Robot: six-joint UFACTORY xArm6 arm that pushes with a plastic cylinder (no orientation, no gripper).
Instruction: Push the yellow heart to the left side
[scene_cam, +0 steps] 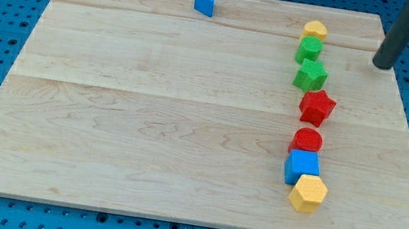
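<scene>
My tip [382, 65], the lower end of the straight dark rod, is sitting on the pale wooden board [146, 122] near the view's top right corner. It has no jaws to open or clench, so it is grasping nothing, and it is touching no block.

Nearest to it, well apart toward the view's left, the small yellow heart-shaped block [314, 30] is heading a ragged column that runs down the board's right part. Just below the heart and touching it is lying a green cylinder block [308, 50], then a green star-shaped block [310, 75], a red star-shaped block [317, 107], a red cylinder block [307, 140], a blue cube block [302, 167] and a yellow hexagonal block [308, 193]. A blue triangular block [204, 1] is standing alone at the view's top, left of centre.

As I judge it, the push is not yet begun: the heart is still on the right, and the whole trip leftward is remaining.
</scene>
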